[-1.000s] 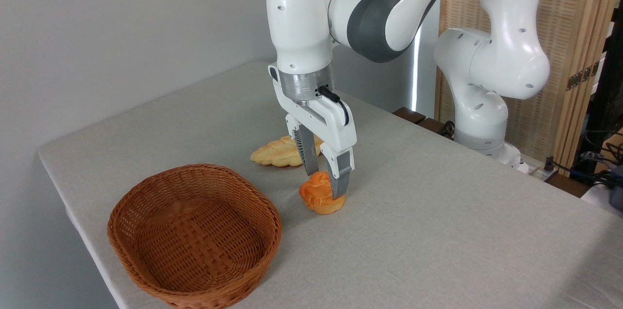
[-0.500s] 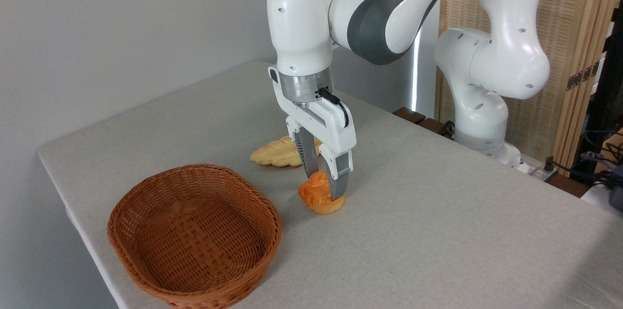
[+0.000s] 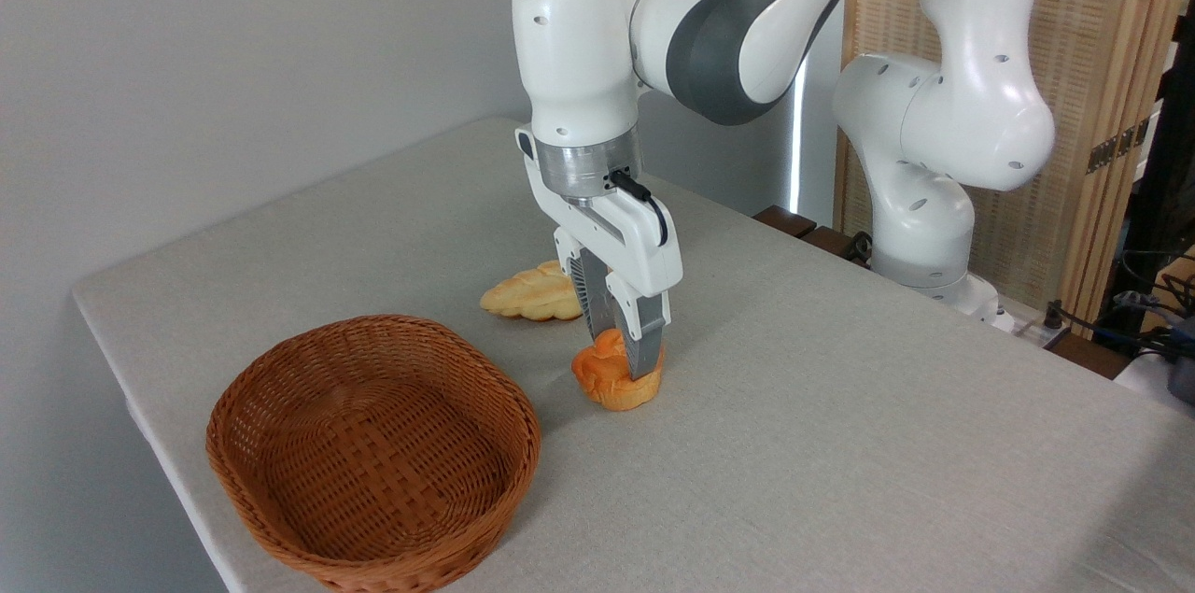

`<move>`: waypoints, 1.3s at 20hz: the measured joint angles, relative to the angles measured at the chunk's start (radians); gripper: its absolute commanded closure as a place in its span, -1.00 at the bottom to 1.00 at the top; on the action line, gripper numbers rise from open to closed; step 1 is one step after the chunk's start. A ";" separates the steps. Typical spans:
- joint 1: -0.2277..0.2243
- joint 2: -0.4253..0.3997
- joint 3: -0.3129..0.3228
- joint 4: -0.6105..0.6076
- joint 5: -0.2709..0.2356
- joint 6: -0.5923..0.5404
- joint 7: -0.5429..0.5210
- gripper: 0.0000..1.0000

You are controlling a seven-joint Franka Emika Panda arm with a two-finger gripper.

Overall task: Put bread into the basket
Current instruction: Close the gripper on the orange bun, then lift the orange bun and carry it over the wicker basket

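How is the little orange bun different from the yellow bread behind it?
The orange bun is deep orange, while the yellow leaf-shaped bread is pale yellow. The bun is rounded and tall with a knotted top; the yellow bread is longer and flat. The end effector has its fingers closing on the bun, but nothing touches the yellow bread. Both sit on the table, outside the wicker basket.

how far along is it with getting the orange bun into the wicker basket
Early stage. Done: the gripper has its fingers around the deep-orange knotted bun. Under way: closing on the bun, which looks to be sitting on the grey table. Left: lift, carry it left, release into the empty reddish-brown wicker basket.
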 measured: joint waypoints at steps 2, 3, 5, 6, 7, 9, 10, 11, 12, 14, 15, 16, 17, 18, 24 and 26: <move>0.000 0.000 0.000 0.000 0.000 0.000 0.000 0.29; 0.000 0.000 0.000 0.000 0.000 0.000 0.000 0.29; 0.000 0.000 0.000 0.000 0.000 0.000 0.000 0.31; 0.000 0.000 0.000 0.000 0.000 0.000 0.000 0.32; 0.000 0.000 0.000 0.000 0.000 0.000 0.000 0.36; 0.000 0.000 0.000 0.000 0.000 0.002 0.000 0.36; 0.000 0.000 0.000 0.000 0.000 0.006 0.000 0.36; 0.000 0.000 0.000 0.000 0.000 0.010 0.000 0.36; 0.000 0.000 0.000 0.000 0.000 0.012 0.000 0.36; 0.000 -0.001 0.000 0.000 0.000 0.016 0.000 0.35; 0.000 -0.001 0.000 0.000 0.000 0.018 0.000 0.35; 0.000 -0.002 0.000 0.001 0.000 0.021 0.000 0.35; 0.000 -0.003 0.000 0.003 0.000 0.026 0.000 0.35; 0.000 -0.004 0.000 0.007 0.000 0.031 0.000 0.35; 0.000 -0.007 0.000 0.079 -0.001 0.038 0.000 0.35; 0.000 -0.007 0.001 0.103 -0.022 0.038 0.000 0.35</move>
